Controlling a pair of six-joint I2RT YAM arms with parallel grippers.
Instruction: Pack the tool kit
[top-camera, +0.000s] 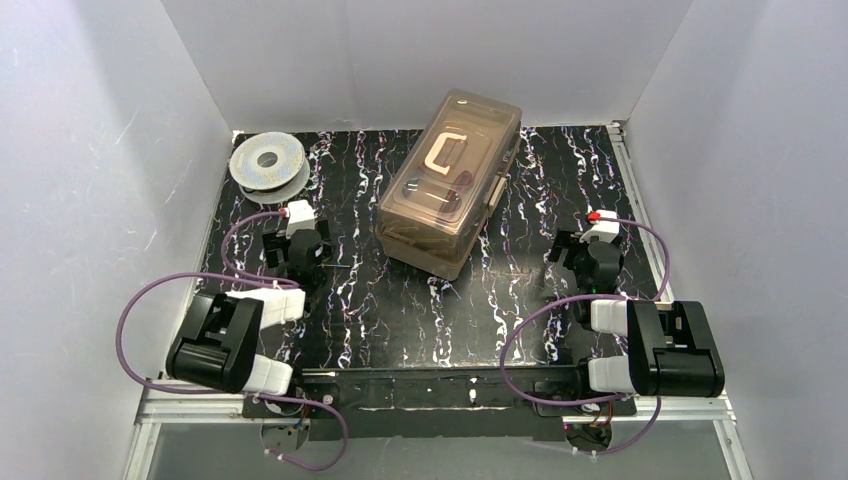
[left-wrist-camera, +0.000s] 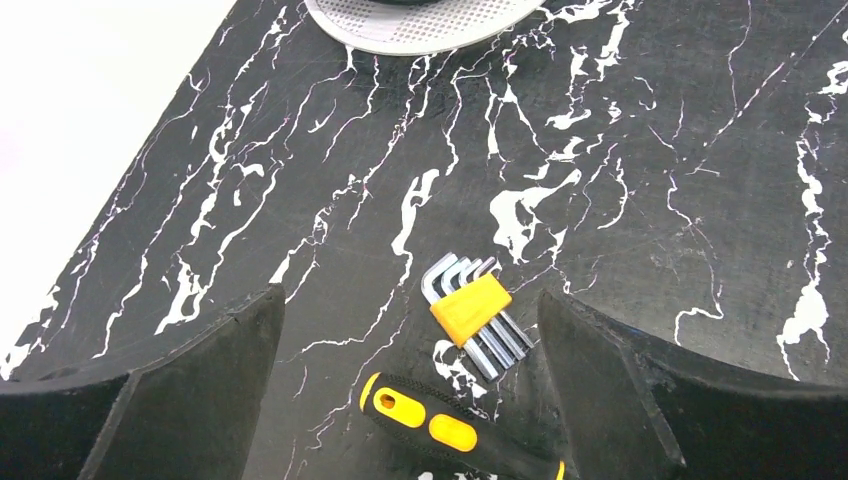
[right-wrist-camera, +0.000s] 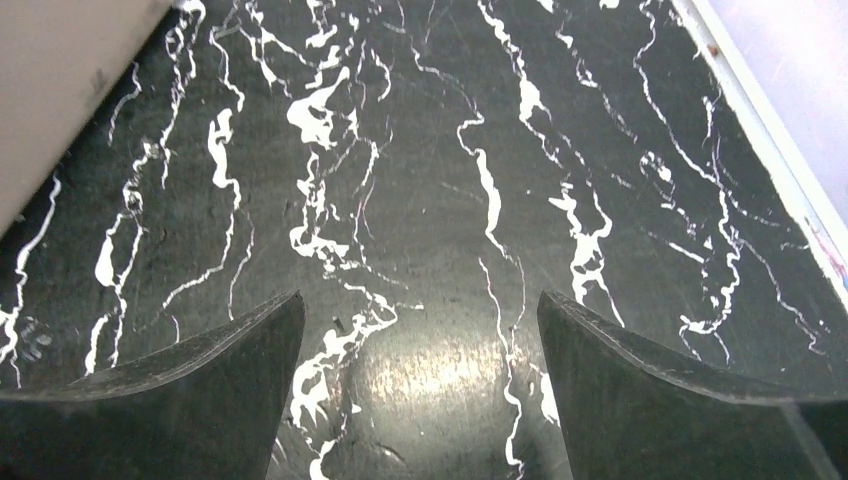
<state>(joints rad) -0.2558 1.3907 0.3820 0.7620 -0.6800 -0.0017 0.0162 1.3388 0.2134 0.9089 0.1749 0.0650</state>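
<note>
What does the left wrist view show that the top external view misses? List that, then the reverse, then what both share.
Only the left wrist view: a hex key set in a yellow holder and a black-and-yellow screwdriver handle, lying close together on the marbled table under the open left gripper.
Only the top external view: the tan toolbox, lid shut, with its cream handle on top, and the right gripper.
Both: the left gripper, the marbled table and the grey spool, of which the wrist view shows only an edge.
</note>
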